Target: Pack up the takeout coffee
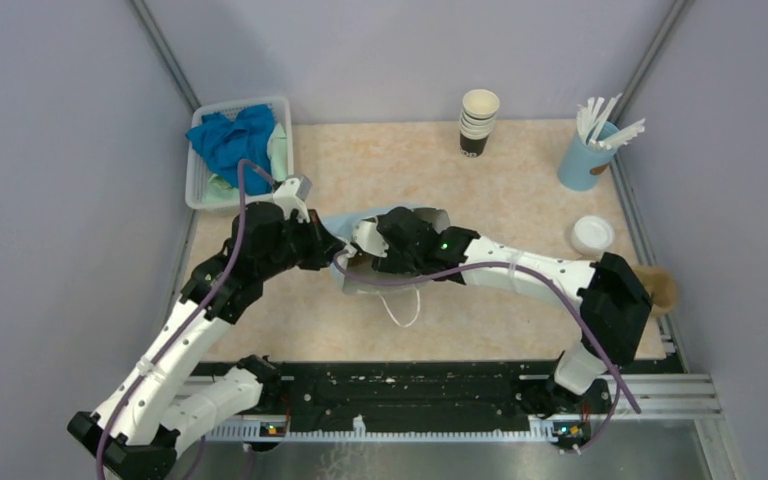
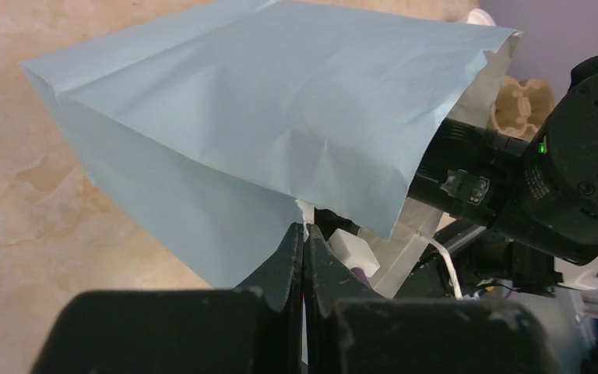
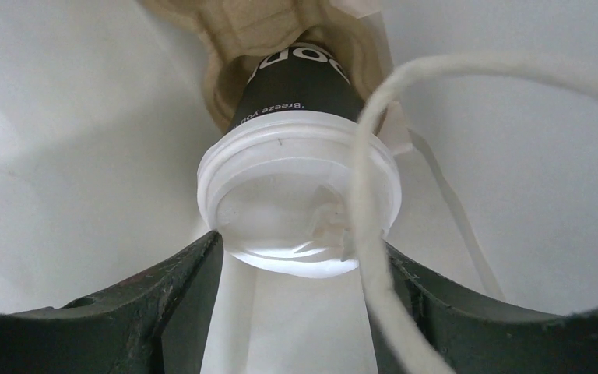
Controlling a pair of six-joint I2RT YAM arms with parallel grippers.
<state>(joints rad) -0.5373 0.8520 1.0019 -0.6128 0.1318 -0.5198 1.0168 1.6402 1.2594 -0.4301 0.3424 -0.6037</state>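
The takeout coffee (image 3: 296,187), a dark cup with a white sip lid, sits in a beige pulp carrier (image 3: 257,31) inside a light blue paper bag (image 2: 265,101) standing tilted in the middle of the table. My right gripper (image 3: 300,249) reaches in through the bag's mouth, its two fingers pressed against opposite sides of the lid. A white string handle (image 3: 366,195) loops across the lid. My left gripper (image 2: 304,230) is shut at the left side of the bag's mouth, a thin white strip pinched between its fingers. In the top view the bag (image 1: 345,222) is mostly hidden by both arms.
A stack of lidless cups (image 1: 478,120) stands at the back. A blue cup of white stirrers (image 1: 590,150) is at the back right, with a loose white lid (image 1: 591,234) in front of it. A basket with blue cloth (image 1: 235,150) sits at the back left.
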